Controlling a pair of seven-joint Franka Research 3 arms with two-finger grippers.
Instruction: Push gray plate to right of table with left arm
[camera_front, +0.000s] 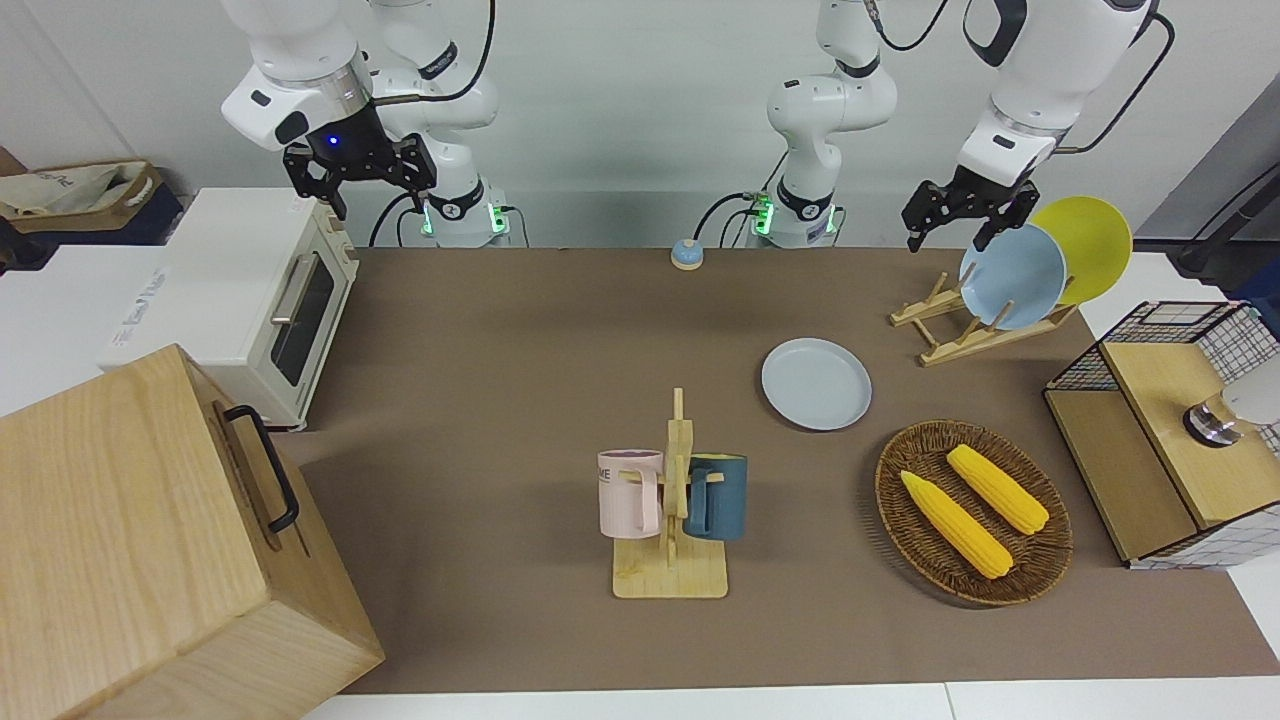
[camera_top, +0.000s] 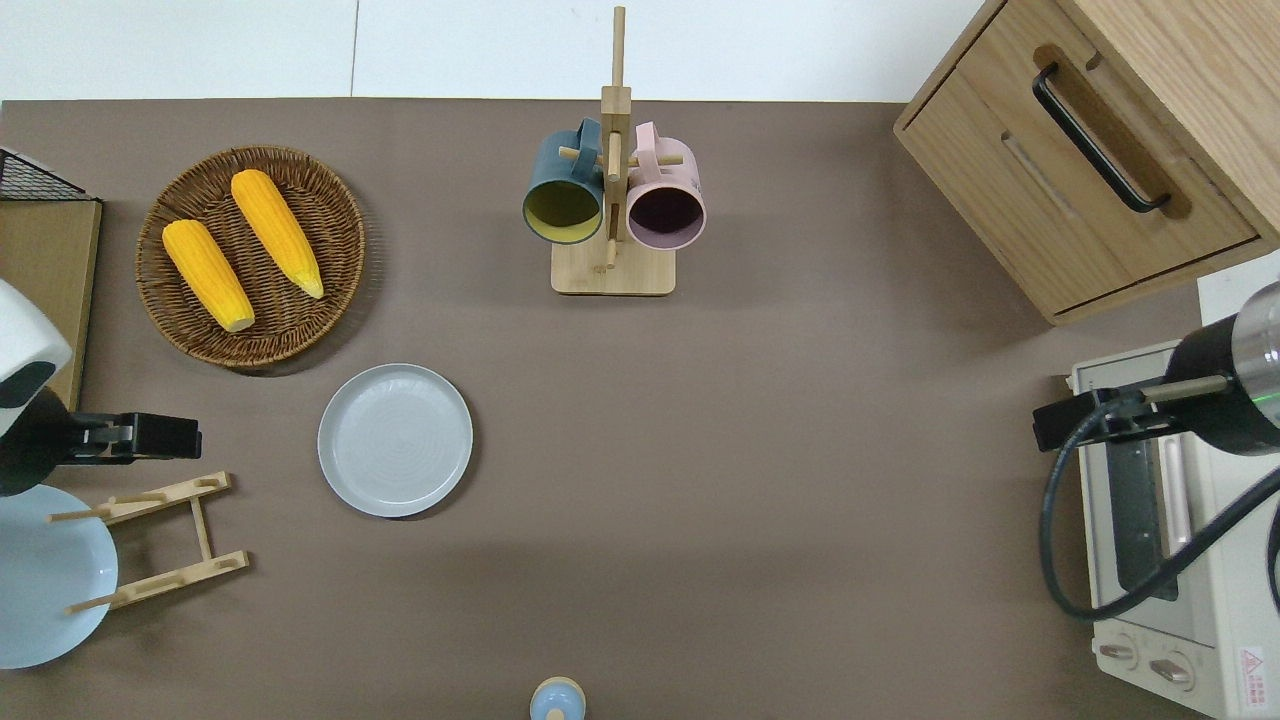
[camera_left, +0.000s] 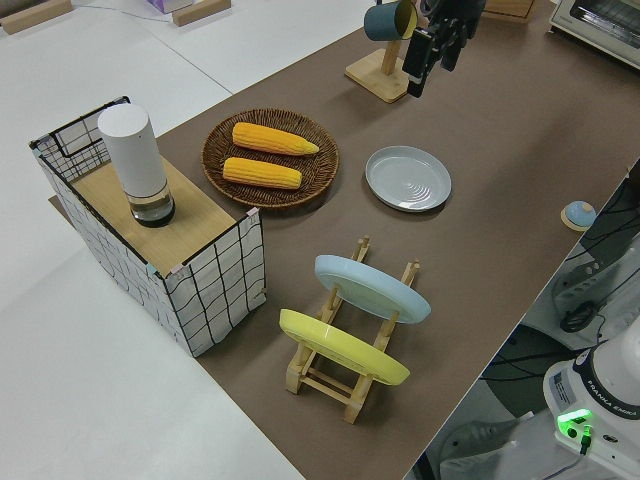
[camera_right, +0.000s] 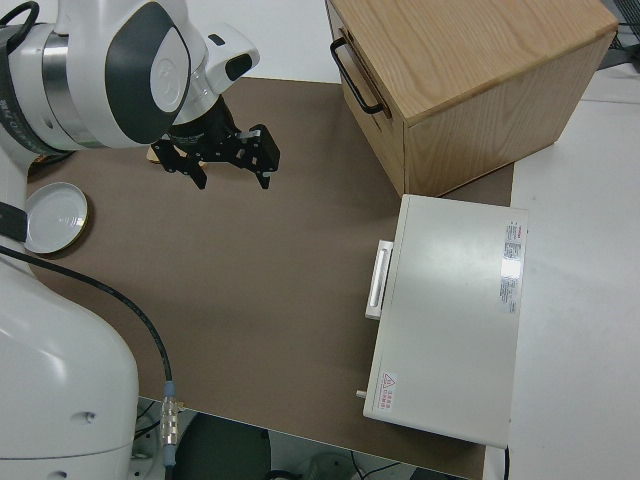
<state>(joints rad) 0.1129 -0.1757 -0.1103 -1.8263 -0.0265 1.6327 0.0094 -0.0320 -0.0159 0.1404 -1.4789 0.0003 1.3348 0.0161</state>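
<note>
Clearly the risk is a glancing push: the gray plate (camera_top: 395, 440) lies flat on the table (camera_top: 760, 480) between the corn basket (camera_top: 251, 256) and plate rack (camera_top: 150, 545), so it could veer off. The left pincer (camera_top: 165, 437) hovers raised beside the rack, fingers apart and empty; the right arm is parked.

Two white, glossy jointed arms with grey joint caps, black looping cables, green-lit bases, each ending in a small black two-finger claw (camera_front: 358, 172).
</note>
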